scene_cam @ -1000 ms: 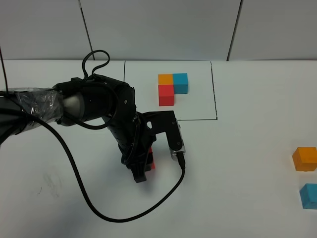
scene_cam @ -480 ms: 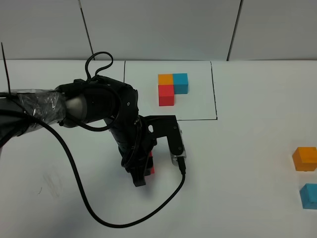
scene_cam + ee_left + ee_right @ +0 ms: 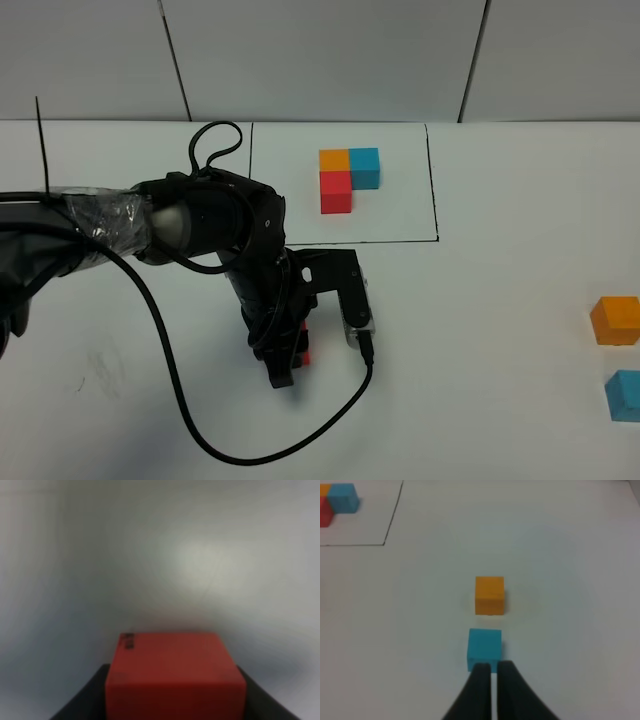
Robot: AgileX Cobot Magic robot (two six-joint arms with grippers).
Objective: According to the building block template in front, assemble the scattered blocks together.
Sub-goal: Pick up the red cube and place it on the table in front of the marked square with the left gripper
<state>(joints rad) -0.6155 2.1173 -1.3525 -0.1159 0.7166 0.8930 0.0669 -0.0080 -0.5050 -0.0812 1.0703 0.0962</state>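
The template (image 3: 348, 178), joined orange, teal-blue and red cubes, lies inside a thin black rectangle at the back centre; its corner shows in the right wrist view (image 3: 342, 498). My left gripper (image 3: 290, 360) is shut on the loose red cube (image 3: 304, 345) in front of the frame, low over the table. In the left wrist view the red cube (image 3: 175, 672) sits between my dark fingers (image 3: 82, 702). The loose orange cube (image 3: 615, 320) and teal-blue cube (image 3: 623, 394) rest at the right edge. My right gripper (image 3: 491, 690) is shut and empty, just in front of the teal-blue cube (image 3: 484, 649), with the orange cube (image 3: 489, 595) beyond.
A black cable (image 3: 190, 420) loops from the left arm across the white table (image 3: 480, 330) in front of the gripper. Grey wall panels (image 3: 320, 60) stand behind the table. The right arm is out of the exterior view.
My left gripper has moved a little toward the table's front edge with the red cube still in it. The orange and teal-blue cubes have not moved.
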